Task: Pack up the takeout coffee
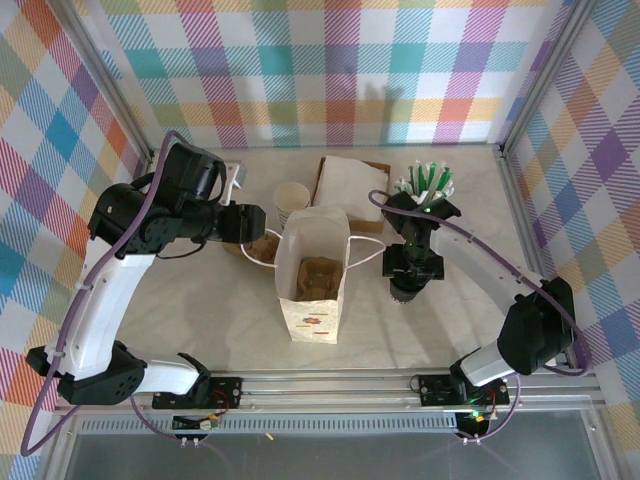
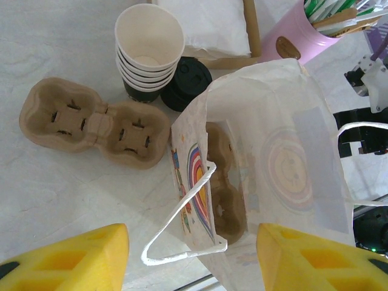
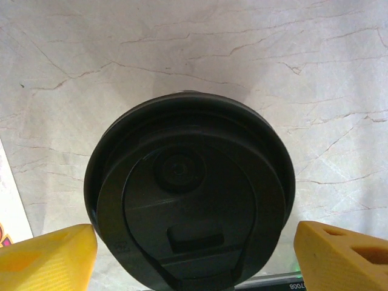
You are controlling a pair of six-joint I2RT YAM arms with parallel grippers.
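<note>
Beneath the right gripper [image 3: 194, 251], jaws set wide astride its lid [image 3: 182, 176]: takeout coffee [image 1: 407, 289], upright, axis vertical; gripped or merely straddled, could not be told. Stood just right of the white paper bag [image 1: 312, 300], nearer this arm. Left gripper [image 2: 191, 257] part-open, empty, at the bag's left. Seen from above: cup beside bag; from the right wrist: pads [image 3: 48, 257] flanking lid.

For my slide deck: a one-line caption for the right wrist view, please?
Yellow fingers flank the takeout coffee, seen from above as a round black plastic lid, on a pale marbled tabletop.
</note>
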